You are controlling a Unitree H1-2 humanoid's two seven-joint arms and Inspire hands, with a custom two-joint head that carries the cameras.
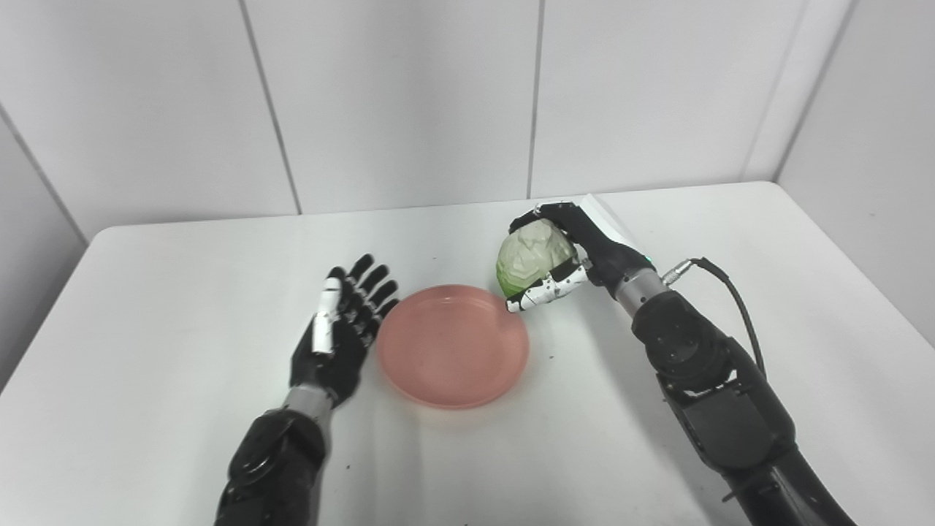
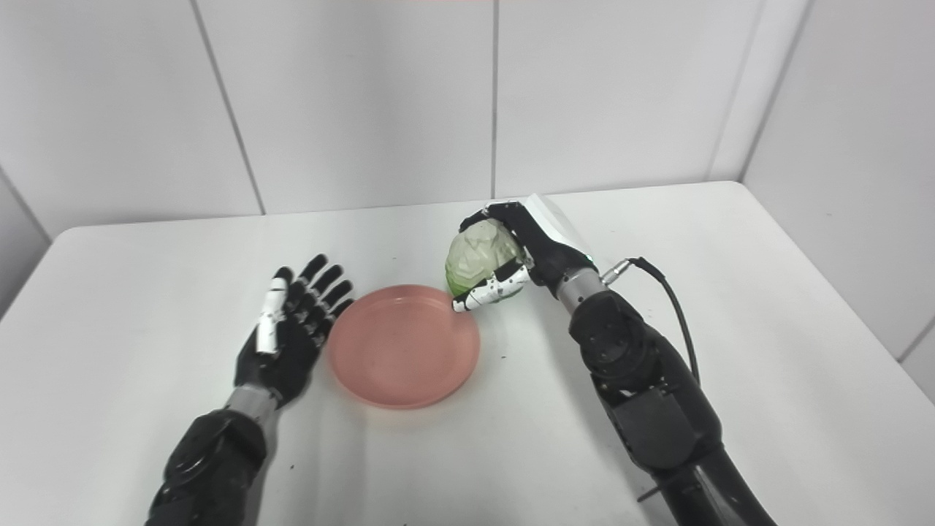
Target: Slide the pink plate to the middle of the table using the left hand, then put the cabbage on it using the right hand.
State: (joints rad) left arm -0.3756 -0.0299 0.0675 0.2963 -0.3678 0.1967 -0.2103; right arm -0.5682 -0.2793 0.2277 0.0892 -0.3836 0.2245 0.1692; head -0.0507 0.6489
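Note:
The pink plate (image 1: 453,345) lies empty near the middle of the white table (image 1: 146,292). My left hand (image 1: 342,329) rests open beside the plate's left rim, fingers straight and pointing away from me; I cannot tell if it touches the rim. My right hand (image 1: 577,252) is shut on the pale green cabbage (image 1: 532,256) and holds it above the table at the plate's far right edge. The same scene shows in the right eye view: plate (image 2: 404,345), cabbage (image 2: 478,256), left hand (image 2: 292,332), right hand (image 2: 529,248).
White wall panels stand behind the table. The table's right edge runs close to a side wall (image 1: 862,131). A black cable (image 1: 730,288) loops off my right forearm.

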